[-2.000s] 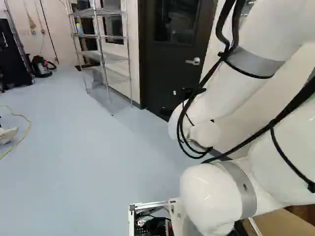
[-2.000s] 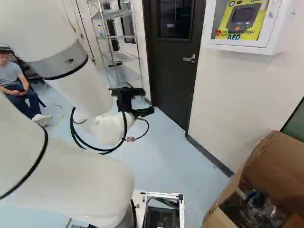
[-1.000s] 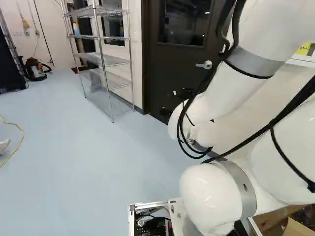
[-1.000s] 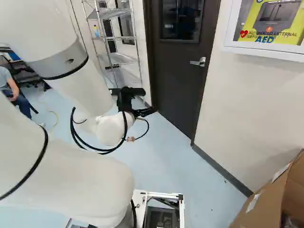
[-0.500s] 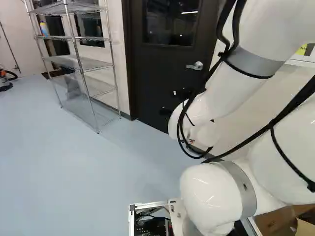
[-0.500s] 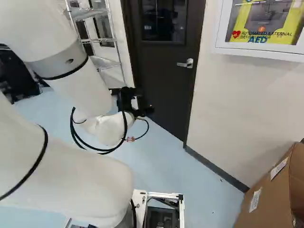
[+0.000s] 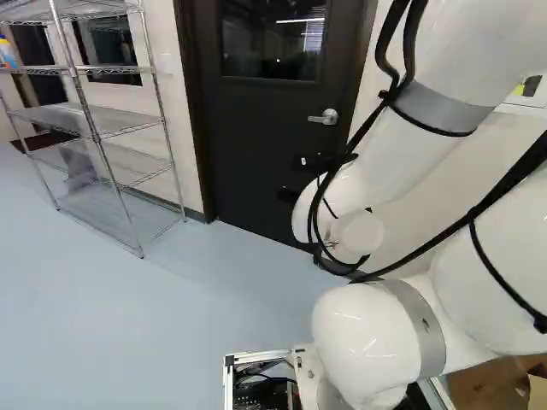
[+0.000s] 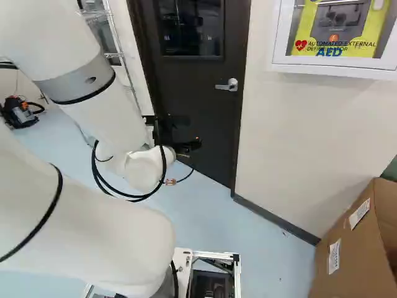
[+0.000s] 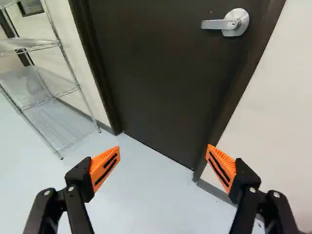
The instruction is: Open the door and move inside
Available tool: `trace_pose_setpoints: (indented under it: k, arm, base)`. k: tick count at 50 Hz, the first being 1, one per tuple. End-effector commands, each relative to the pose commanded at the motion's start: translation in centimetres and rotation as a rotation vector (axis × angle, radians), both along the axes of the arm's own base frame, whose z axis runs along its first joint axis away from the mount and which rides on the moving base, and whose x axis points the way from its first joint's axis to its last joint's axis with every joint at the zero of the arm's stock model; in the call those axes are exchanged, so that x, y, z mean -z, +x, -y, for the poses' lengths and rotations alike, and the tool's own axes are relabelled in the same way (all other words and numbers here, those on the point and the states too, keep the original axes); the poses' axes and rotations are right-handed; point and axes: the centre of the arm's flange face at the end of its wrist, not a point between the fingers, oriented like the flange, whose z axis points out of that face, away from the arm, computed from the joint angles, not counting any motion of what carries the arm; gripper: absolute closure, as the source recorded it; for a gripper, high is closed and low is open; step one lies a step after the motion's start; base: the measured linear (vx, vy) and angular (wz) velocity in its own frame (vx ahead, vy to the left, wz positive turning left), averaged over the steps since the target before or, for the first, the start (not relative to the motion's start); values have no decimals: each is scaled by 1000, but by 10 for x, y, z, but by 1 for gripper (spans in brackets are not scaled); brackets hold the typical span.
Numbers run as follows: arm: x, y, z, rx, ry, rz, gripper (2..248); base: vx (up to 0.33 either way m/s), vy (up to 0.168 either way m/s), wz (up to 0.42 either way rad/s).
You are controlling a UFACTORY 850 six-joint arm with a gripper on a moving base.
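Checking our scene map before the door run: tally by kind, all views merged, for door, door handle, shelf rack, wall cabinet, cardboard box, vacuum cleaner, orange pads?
Door: 1
Door handle: 1
Shelf rack: 1
Wall cabinet: 1
Cardboard box: 1
Vacuum cleaner: 1
Orange pads: 2
Total: 8

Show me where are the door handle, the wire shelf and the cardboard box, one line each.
Door handle [image 9: 235, 22]: wrist view, its round base.
Wire shelf [image 7: 97, 119]: left base view, a middle shelf.
Cardboard box [image 8: 347, 245]: right base view, its side.
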Motion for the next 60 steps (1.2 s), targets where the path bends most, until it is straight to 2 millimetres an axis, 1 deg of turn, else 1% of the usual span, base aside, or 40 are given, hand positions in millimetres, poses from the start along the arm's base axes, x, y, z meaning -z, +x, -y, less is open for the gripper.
trace_pose_setpoints:
  k: [29, 60]
  arm:
    - [0, 0, 0, 0, 0, 0, 3]
    - [0, 0, 0, 0, 0, 0, 3]
  base:
    - [171, 85, -289]
    - [146, 124, -283]
